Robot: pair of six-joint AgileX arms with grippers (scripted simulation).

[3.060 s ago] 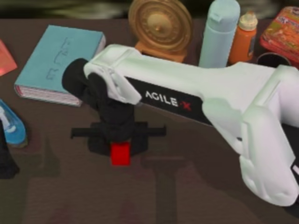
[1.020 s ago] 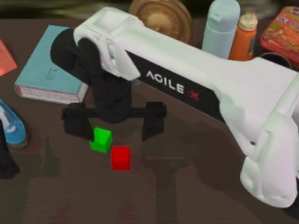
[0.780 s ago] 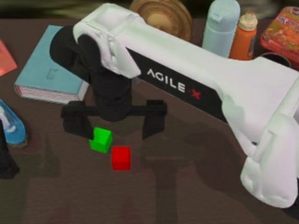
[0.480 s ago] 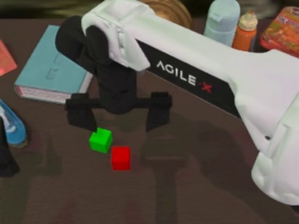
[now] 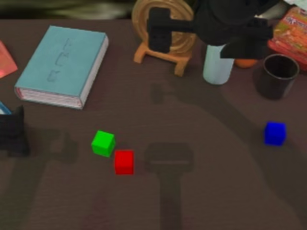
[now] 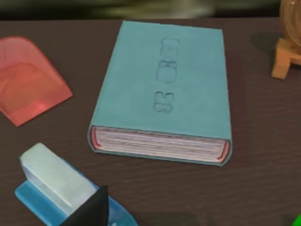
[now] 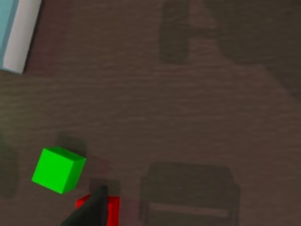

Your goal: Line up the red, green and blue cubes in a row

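Note:
The green cube and the red cube sit close together left of the table's middle, corners nearly touching. Far off at the right stands the blue cube, alone. My right gripper hangs open and empty high over the back of the table, far from all three cubes. Its wrist view looks down on the green cube and the red cube, the latter partly behind one finger. My left gripper is parked at the left edge, one fingertip showing.
A teal book lies at the back left. A golden disc on a wooden stand, a pale bottle, a dark cup and an orange packet line the back. A red scoop-like object and a blue-white object lie by the left arm.
My right arm has lifted away from the green cube and drawn back to the upper right, its gripper still open. The blue cube, formerly hidden under the arm, now shows.

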